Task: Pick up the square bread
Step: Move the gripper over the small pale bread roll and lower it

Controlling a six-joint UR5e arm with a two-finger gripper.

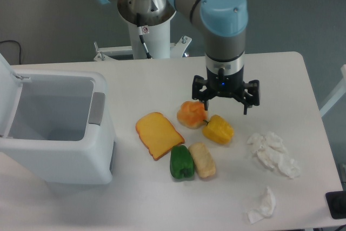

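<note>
Table (162, 74): white top with rounded corners, bearing every item below. The landmark for all positions is the green pepper (181, 162), which lies near the table's front edge.

Arm (216, 4): grey tube segments with pale blue joint caps, descending from the upper frame, well behind the green pepper.

Bin (54, 128): white open-topped box with a grey handle panel, lid tipped up at its far left side; stands well to the left of the green pepper.

Gripper (226, 101): black, two-fingered, pointing downward, behind and to the right of the green pepper. Jaws are spread wide with nothing between them. It hangs over the round orange bun and the yellow pepper; it does not touch the pepper, but whether it touches the bun cannot be told.

Toast slice (158, 134): flat, orange-yellow with a darker crust edge, just beside the green pepper on its rear left.

Crumpled tissue (273, 154): white wad, well to the right of the green pepper. A second, smaller tissue (263, 205) lies to the right and nearer the front edge.

Square bread (202, 160): pale beige-tan blocky chunk with rounded edges, lying immediately to the right of the green pepper and appearing to touch it.

Yellow pepper (218, 130): just behind and to the right of the green pepper, behind the square bread.

Round orange bun (191, 114): directly behind the green pepper, touching the yellow pepper's left side.

Green pepper: glossy dark green, lengthwise front to back.
</note>
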